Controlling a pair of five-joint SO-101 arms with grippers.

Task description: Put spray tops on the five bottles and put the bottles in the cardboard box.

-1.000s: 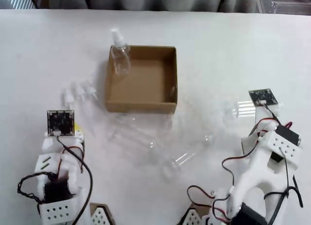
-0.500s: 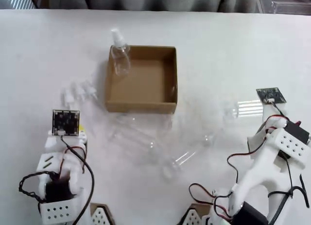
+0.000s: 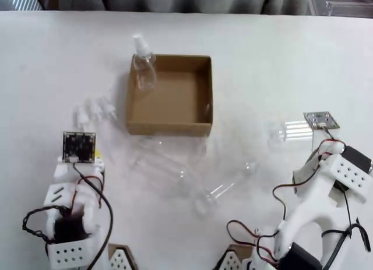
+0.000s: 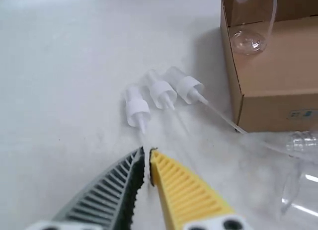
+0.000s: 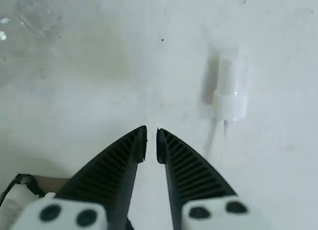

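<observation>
The cardboard box (image 3: 169, 95) stands open at mid table. A clear bottle (image 3: 143, 66) with a spray top on it stands upright in the box's far left corner. Several clear bottles without tops (image 3: 166, 162) lie on the table in front of the box. Three white spray tops (image 4: 161, 93) lie left of the box, just beyond my left gripper (image 4: 147, 153), which is shut and empty. One more spray top (image 5: 231, 91) lies on the table to the right, beside and slightly ahead of my right gripper (image 5: 151, 135), shut with nothing in it.
The left arm (image 3: 73, 211) and right arm (image 3: 323, 188) stand at the table's near edge. A bottle neck (image 4: 303, 140) lies by the box's near corner. Bare white table lies behind and right of the box.
The right arm swung to the right, then came back a little to the left near the lone spray top. The left arm shifted slightly right and has held still since.
</observation>
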